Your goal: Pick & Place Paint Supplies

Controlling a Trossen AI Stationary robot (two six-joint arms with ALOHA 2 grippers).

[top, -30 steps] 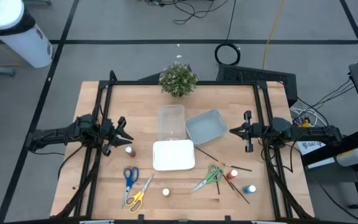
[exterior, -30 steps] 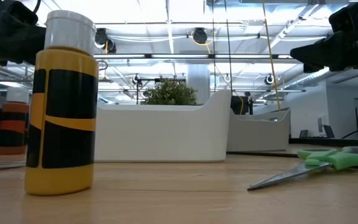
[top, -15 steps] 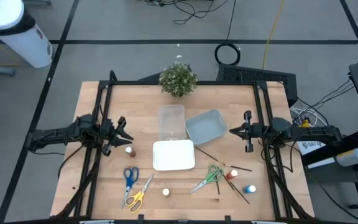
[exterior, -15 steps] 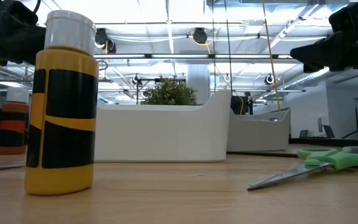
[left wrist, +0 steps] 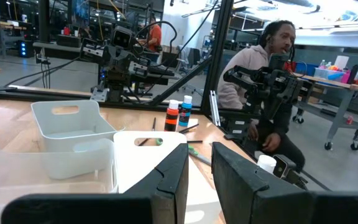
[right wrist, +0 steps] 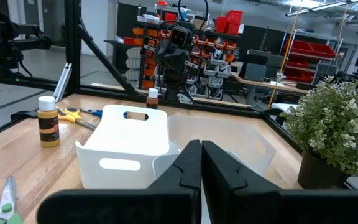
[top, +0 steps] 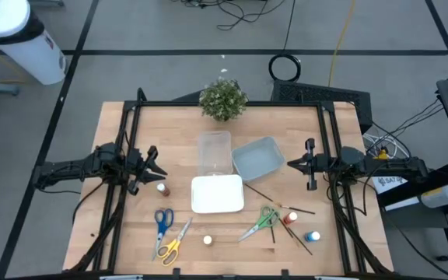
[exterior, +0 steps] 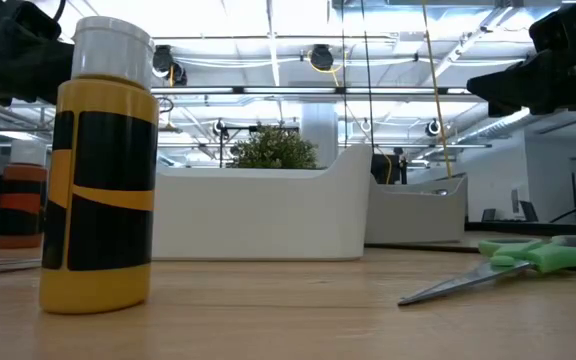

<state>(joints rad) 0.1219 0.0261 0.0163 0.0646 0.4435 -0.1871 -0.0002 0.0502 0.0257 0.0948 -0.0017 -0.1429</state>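
The paint supplies lie on the near half of the wooden table. A brown bottle stands just in front of my left gripper. Blue scissors, yellow scissors and a yellow bottle lie near the front edge. Green scissors, thin brushes, a red bottle and a blue bottle lie at the front right. My left gripper hangs level at the left with a narrow empty gap. My right gripper hangs level at the right, shut on nothing.
A clear tray, a grey tray and a white tray sit in the table's middle. A potted plant stands at the far edge. A black frame runs along both sides. A person sits off the table's front right.
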